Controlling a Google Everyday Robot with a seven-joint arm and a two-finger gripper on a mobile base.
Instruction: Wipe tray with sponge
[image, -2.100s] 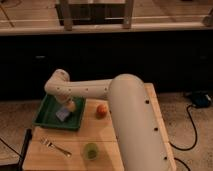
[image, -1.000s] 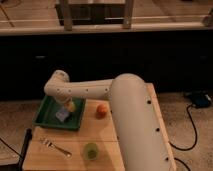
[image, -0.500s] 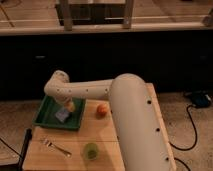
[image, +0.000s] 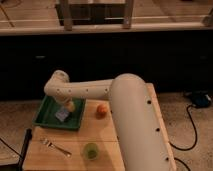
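My gripper (image: 68, 106) hung low over the tray (image: 46, 111), right at the sponge (image: 62, 115). I couldn't tell whether it gripped it. The sponge lay inside the tray, an orange fruit (image: 101, 110) sat just beside the tray, and a green cup (image: 90, 150) stood well apart.

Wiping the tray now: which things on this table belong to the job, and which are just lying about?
For the job: dark green rectangular tray; small pale blue-white sponge block lying in it; gripper over the tray, right at the sponge.

Lying about: round orange fruit; small green cup; metal fork, all on the wooden table.
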